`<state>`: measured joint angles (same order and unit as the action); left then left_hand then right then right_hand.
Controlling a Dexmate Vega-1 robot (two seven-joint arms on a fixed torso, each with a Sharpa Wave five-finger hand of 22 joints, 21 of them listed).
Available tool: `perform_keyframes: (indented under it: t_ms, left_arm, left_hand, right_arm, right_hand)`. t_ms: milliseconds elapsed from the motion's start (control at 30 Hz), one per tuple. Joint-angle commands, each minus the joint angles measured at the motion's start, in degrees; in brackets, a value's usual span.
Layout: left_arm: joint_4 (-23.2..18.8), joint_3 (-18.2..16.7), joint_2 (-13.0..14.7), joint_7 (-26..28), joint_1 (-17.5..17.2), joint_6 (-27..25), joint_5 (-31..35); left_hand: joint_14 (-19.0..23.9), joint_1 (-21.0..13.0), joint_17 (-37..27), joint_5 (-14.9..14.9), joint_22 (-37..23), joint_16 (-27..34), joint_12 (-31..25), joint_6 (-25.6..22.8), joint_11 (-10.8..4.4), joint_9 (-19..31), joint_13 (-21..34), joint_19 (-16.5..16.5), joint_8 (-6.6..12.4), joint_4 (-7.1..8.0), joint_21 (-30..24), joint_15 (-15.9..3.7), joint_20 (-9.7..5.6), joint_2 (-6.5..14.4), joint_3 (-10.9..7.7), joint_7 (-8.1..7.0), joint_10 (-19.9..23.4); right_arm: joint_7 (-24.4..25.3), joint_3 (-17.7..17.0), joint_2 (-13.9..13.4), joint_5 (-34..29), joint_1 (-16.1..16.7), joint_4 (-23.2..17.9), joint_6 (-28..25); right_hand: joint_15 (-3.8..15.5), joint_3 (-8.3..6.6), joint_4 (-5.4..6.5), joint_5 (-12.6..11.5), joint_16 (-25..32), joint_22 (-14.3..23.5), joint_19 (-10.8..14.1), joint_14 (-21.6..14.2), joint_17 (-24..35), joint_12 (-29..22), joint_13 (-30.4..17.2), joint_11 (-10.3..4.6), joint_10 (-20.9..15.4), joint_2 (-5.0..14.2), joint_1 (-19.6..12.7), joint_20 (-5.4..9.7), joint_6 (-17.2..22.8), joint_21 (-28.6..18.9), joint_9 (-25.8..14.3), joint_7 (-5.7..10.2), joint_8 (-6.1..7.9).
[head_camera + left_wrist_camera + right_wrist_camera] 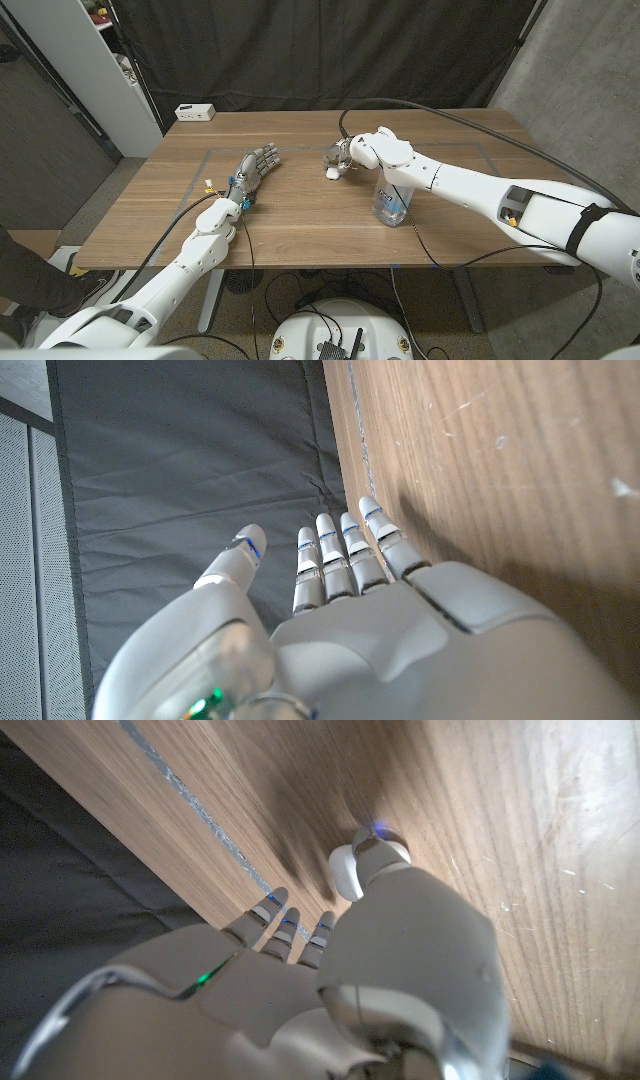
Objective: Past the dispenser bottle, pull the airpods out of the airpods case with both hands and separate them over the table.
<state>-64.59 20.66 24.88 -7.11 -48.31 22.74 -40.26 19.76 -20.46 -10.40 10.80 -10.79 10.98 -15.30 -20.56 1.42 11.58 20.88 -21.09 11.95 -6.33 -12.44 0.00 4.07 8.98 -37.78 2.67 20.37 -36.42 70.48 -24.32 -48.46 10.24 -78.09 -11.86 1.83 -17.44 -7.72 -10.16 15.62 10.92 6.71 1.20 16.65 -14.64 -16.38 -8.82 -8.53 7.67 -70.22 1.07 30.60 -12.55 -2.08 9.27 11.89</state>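
Right hand (343, 157) reaches past the dispenser bottle (391, 202), fingers curled down around the white airpods case (333, 175) — thumb against it in the right wrist view (345, 872), but a firm grip can't be confirmed. Right arm stretches across the table (300, 230) above the bottle. Left hand (253, 166) hovers above the wood, fingers straight, close together, holding nothing — well apart from the case. Bottle label unreadable.

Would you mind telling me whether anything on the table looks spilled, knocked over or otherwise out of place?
Nothing stands out. The dispenser bottle stands upright with no spill around it. The right hand is at the small white airpods case on the table. The left hand holds nothing, its fingers straight.
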Motion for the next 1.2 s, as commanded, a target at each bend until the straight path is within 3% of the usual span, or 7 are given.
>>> perform_keyframes:
  t_ms: [33,467,667,800,900,1200]
  left_arm:
    - [0.2,-0.2,-0.1,-0.2,-0.3,0.4,-0.4]
    - [0.2,0.0,0.0,-0.8,0.1,1.1,0.1]
    - [-0.4,0.0,0.2,-0.4,-0.1,1.3,0.4]
    - [-0.9,-0.1,0.3,-0.1,-0.4,1.3,0.4]
    - [-1.2,-0.1,0.4,0.2,-0.7,1.2,0.4]
    - [-0.7,0.1,0.3,0.2,-0.2,1.6,0.9]
  left_hand:
    - [0.4,-0.3,0.0,0.3,-0.1,0.0,-0.1,-0.3,-0.01,0.2,0.2,0.4,-0.15,0.17,-0.2,0.11,-0.04,-0.3,-0.38,-0.07,0.3]
    - [0.4,-0.3,0.0,0.3,-0.1,0.0,-0.1,-0.4,0.00,0.2,0.3,0.4,-0.13,0.21,-0.2,0.13,-0.01,-0.3,-0.36,-0.04,0.3]
    - [0.5,-0.3,0.0,0.3,-0.1,0.0,-0.1,-0.4,-0.14,0.2,0.3,0.5,-0.15,0.18,-0.2,0.08,0.00,-0.4,-0.36,-0.09,0.4]
    - [0.4,-0.3,0.0,0.3,-0.1,0.0,-0.1,-0.4,-0.11,0.2,0.3,0.4,-0.15,0.18,-0.2,0.20,-0.01,-0.4,-0.35,-0.06,0.4]
    - [0.5,-0.3,0.0,0.3,-0.1,0.0,-0.1,-0.3,-0.09,0.2,0.3,0.5,-0.18,0.16,-0.2,0.21,-0.01,-0.4,-0.34,-0.02,0.4]
    - [0.5,-0.3,0.0,0.3,-0.1,0.0,-0.1,-0.2,-0.19,0.2,0.4,0.5,-0.21,0.09,-0.2,0.11,0.01,-0.4,-0.35,-0.13,0.6]
  right_arm:
    - [0.1,-0.8,0.2,-1.1,0.8,-0.2,-0.5]
    - [6.4,-5.1,-2.3,0.9,3.7,-5.1,0.3]
    - [8.7,-7.0,-3.2,2.0,4.8,-7.0,1.1]
    - [10.1,-7.9,-3.5,2.8,5.3,-7.2,2.1]
    - [11.5,-8.5,-3.7,3.3,5.8,-7.4,3.1]
    - [12.3,-9.6,-3.4,3.2,6.1,-9.4,2.8]
  right_hand:
    - [6.60,1.06,0.07,-0.1,0.9,0.1,1.3,-1.3,0.0,-0.9,-0.1,0.11,-2.4,-0.52,1.0,0.16,11.4,-0.7,-11.0,3.43,5.03]
    - [8.07,4.02,0.77,-1.0,4.2,0.1,5.6,-7.8,0.2,-3.1,-0.5,-0.93,-9.7,-1.33,4.0,1.10,19.2,-2.4,-13.0,3.34,8.07]
    - [10.55,5.65,0.45,-1.3,9.7,0.3,8.0,-17.2,2.2,-8.7,-2.4,-1.97,-23.1,-0.05,4.4,1.07,19.1,-3.3,-16.1,3.20,9.46]
    - [11.08,6.39,-0.22,-1.2,12.8,0.3,9.7,-22.5,4.9,-15.2,-5.7,-2.67,-32.0,0.72,3.1,1.03,19.5,-4.1,-17.0,3.09,9.23]
    - [11.22,6.58,-0.44,-1.2,14.2,0.3,10.5,-24.4,6.4,-17.3,-7.6,-2.82,-32.9,0.97,2.3,1.23,19.8,-4.4,-17.6,2.99,9.23]
    - [11.24,6.78,-0.52,-1.2,14.9,0.3,11.0,-25.1,7.6,-18.4,-9.1,-2.77,-32.5,1.01,1.7,1.09,20.0,-4.7,-17.9,2.95,9.16]
